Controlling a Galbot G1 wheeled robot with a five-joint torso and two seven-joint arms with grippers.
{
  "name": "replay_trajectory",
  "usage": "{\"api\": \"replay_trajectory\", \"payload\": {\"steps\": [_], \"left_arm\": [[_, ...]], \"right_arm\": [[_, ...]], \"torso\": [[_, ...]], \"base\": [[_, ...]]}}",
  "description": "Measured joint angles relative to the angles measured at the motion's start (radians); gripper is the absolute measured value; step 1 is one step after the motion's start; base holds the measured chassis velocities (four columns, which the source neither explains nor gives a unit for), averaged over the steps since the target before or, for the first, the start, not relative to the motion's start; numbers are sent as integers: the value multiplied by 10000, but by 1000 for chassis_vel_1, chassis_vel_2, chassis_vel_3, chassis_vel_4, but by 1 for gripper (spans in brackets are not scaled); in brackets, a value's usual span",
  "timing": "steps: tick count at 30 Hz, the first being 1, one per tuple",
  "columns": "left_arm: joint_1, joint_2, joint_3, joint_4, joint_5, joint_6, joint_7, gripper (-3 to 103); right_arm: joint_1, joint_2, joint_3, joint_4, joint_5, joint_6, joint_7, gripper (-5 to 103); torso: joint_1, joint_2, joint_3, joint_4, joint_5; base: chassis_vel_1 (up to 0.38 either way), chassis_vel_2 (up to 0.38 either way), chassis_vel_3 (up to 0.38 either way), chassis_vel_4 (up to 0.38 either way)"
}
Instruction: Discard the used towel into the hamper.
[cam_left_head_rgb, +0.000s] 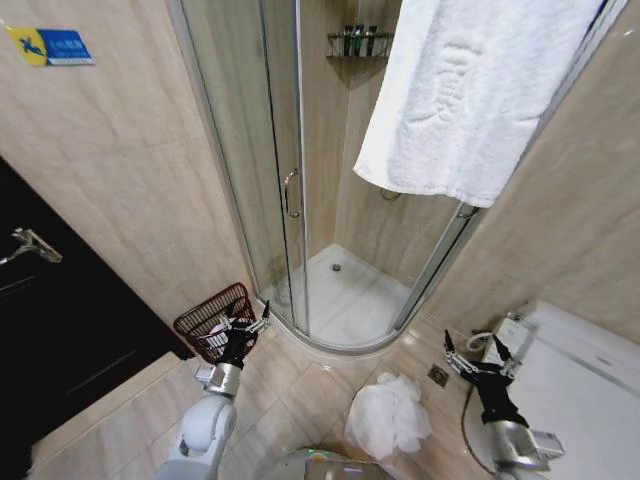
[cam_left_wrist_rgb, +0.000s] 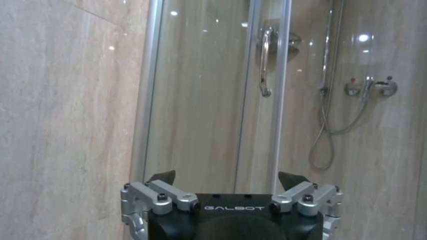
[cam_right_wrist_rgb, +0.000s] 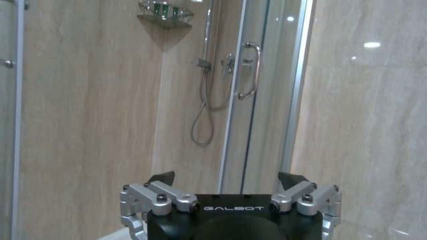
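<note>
The used towel (cam_left_head_rgb: 388, 415) lies crumpled and white on the tiled floor, in front of the shower. At the left, against the wall, stands the hamper (cam_left_head_rgb: 208, 318), a small reddish-brown wire basket. My left gripper (cam_left_head_rgb: 247, 322) hovers open by the hamper's right rim, holding nothing. Its fingers (cam_left_wrist_rgb: 163, 177) point at the glass shower door in the left wrist view. Right of the towel and well above the floor, my right gripper (cam_left_head_rgb: 478, 352) is open and empty. Its spread fingers (cam_right_wrist_rgb: 292, 178) face the shower corner in the right wrist view.
A curved glass shower enclosure (cam_left_head_rgb: 300, 200) with a handle fills the middle. A large clean white towel (cam_left_head_rgb: 470, 90) hangs at the upper right. A white toilet (cam_left_head_rgb: 580, 390) stands at the right, a dark door (cam_left_head_rgb: 60, 330) at the left. A floor drain (cam_left_head_rgb: 438, 376) sits near the towel.
</note>
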Motion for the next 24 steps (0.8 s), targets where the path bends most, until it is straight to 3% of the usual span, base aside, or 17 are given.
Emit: {"api": "replay_trajectory", "payload": {"steps": [7, 24], "left_arm": [[13, -14, 103, -39, 1, 218, -138, 100], [-16, -114, 120, 26, 206, 242, -462, 100]], "right_arm": [[42, 0, 16, -84, 37, 90, 11, 100], [29, 0, 26, -169, 99, 118, -63, 100]], "torso": [[-4, 5, 1, 0, 1], [6, 6, 6, 0, 0]], "base": [[99, -95, -86, 94], [13, 22, 34, 19]]}}
